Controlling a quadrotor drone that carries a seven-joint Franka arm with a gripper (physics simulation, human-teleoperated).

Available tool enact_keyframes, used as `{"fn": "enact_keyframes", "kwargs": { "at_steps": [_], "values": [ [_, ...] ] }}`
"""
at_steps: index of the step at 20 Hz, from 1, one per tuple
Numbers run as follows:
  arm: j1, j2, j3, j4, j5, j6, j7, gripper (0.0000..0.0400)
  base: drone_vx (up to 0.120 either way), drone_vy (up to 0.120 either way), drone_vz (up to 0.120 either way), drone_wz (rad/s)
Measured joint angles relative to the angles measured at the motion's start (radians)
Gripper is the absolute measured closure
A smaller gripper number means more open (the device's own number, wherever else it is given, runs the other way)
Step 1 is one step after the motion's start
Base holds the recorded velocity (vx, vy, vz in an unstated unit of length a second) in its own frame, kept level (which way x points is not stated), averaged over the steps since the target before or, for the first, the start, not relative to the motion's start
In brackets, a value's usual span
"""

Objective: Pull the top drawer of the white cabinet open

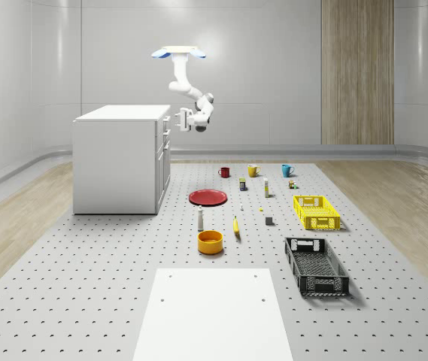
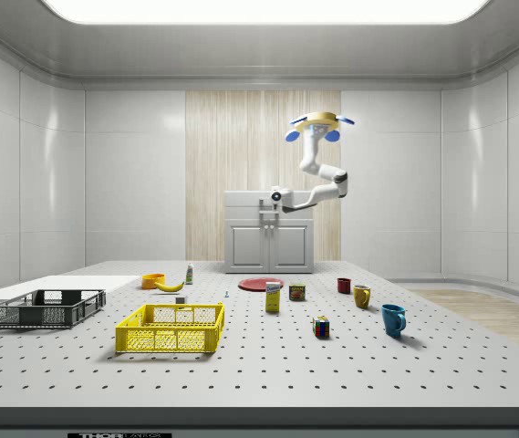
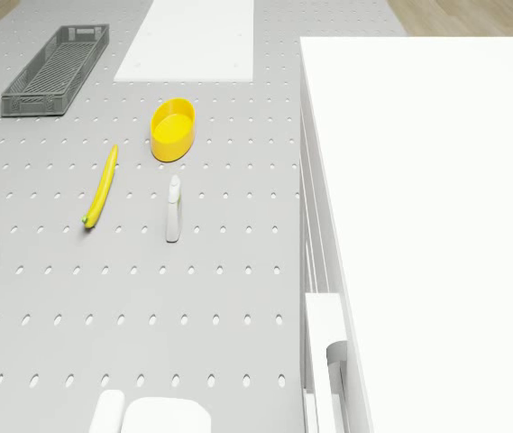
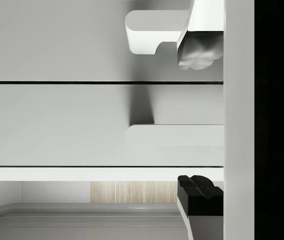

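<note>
In the whole-scene view the drone (image 1: 178, 53) hovers just right of the white cabinet (image 1: 117, 159), which stands at the far left of the perforated floor. The arm bends down so that the gripper (image 1: 181, 118) sits at the top drawer (image 1: 165, 120) front, level with its handle.

From the side, the gripper (image 2: 264, 203) meets the cabinet (image 2: 270, 231) high on its front, under the top edge.

The drone view looks down past the cabinet's top (image 3: 436, 225); the drawer handle (image 3: 325, 343) juts out beside it.

In the wrist view the fingers (image 4: 199, 47) stand apart, one either side of the top handle (image 4: 174, 134), not yet clamped. This looks like the reach-and-grasp step: next comes closing on the handle, then a straight pull away from the cabinet.
</note>
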Motion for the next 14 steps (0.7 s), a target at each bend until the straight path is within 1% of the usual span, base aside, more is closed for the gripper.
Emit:
{"fn": "enact_keyframes", "kwargs": {
  "at_steps": [3, 6, 9, 12, 14],
  "values": [
    [0.002, -0.002, 0.0, 0.0, -0.002, 0.002, 0.002, 0.0089, 0.0, 0.0, 0.0, 0.0],
    [0.004, -0.004, -0.001, -0.001, -0.004, 0.003, 0.003, 0.0088, 0.12, 0.0, 0.0, 0.0],
    [0.005, -0.007, -0.001, -0.001, -0.006, 0.005, 0.005, 0.0089, 0.013, 0.0, 0.0, 0.0],
    [0.007, -0.008, -0.002, -0.001, -0.007, 0.007, 0.006, 0.0088, 0.107, 0.0, 0.0, 0.0],
    [0.008, -0.01, -0.002, -0.001, -0.008, 0.008, 0.007, 0.0089, 0.02, 0.0, 0.0, 0.0]
  ]
}}
